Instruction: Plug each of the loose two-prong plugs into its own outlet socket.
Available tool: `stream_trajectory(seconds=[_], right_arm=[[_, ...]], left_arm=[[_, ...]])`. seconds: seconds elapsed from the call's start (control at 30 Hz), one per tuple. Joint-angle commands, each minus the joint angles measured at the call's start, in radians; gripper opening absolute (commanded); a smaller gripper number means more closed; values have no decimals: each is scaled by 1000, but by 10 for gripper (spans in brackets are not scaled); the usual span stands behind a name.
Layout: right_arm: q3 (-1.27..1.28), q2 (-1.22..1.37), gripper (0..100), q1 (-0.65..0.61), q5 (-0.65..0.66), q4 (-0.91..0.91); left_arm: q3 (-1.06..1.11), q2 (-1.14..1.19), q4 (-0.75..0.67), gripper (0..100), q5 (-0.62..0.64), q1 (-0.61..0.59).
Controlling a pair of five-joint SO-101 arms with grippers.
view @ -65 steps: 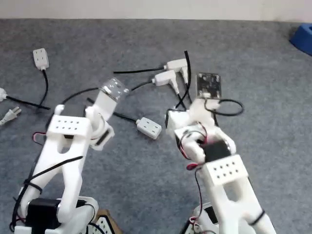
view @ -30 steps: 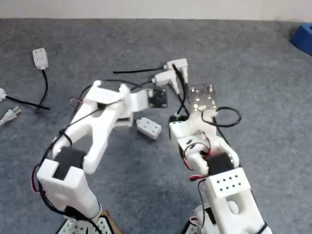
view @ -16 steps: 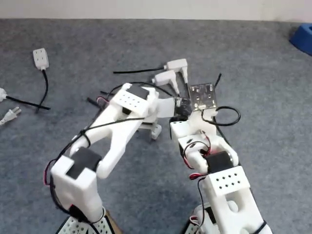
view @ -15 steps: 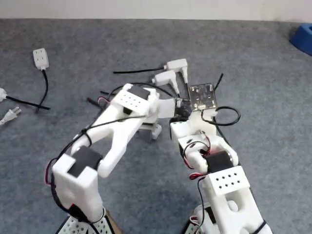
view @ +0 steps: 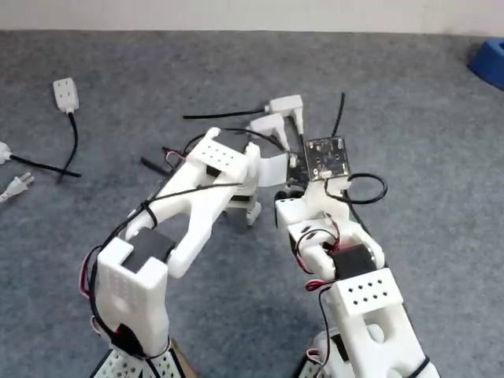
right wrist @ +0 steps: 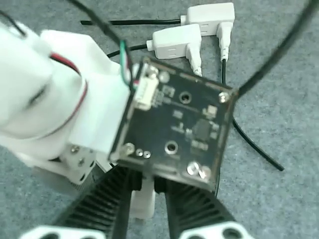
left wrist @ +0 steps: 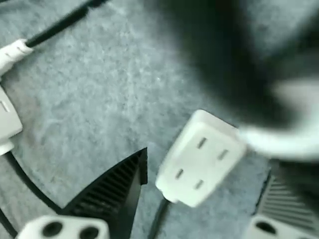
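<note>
A white outlet socket (left wrist: 199,157) lies on the grey carpet between the two black fingers of my open left gripper (left wrist: 207,167); neither finger touches it. From above, the left arm covers most of this socket (view: 250,211). My right gripper (right wrist: 144,186) is shut on a white plug (right wrist: 142,201), close beside the left wrist. The plug's black cord (view: 340,106) sticks up behind. In the left wrist view a blurred white piece (left wrist: 284,142) meets the socket's far corner. Two white plug-and-socket pairs (view: 285,105) (view: 268,124) lie just beyond both grippers.
The left arm's wrist camera board (right wrist: 174,124) blocks most of the right wrist view. A loose socket (view: 64,93) with a black cord lies at the far left back. Loose plugs (view: 16,187) lie at the left edge. A blue object (view: 490,59) sits at the right edge.
The left arm has swung from the left side across to the middle and come down over the socket. The right arm has stayed near its place, and its cord has swung upright.
</note>
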Motion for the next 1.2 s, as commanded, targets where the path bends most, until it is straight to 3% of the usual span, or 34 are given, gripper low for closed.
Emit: stream_trajectory(seconds=[0.0, 0.1, 0.3, 0.43, 0.7, 1.0, 1.17], right_arm=[[-22, -4, 6, 5, 6, -21], [-22, -4, 6, 5, 6, -21], [-21, -2, 6, 1, 9, -21], [-21, -2, 6, -1, 11, -22], [-21, -2, 6, -1, 11, -25], [-18, -2, 6, -1, 11, -22], [7, -2, 6, -1, 11, -48]], left_arm=[[-39, -102, 40, 365, 11, -2], [-39, -105, 23, 366, 9, -38], [-116, -1, -187, 366, 14, -140], [-303, 122, -229, 366, 120, -177], [-576, 277, 89, 366, 123, -114], [-774, 501, 100, 362, 61, -189], [-888, 570, 242, 329, 61, -160]])
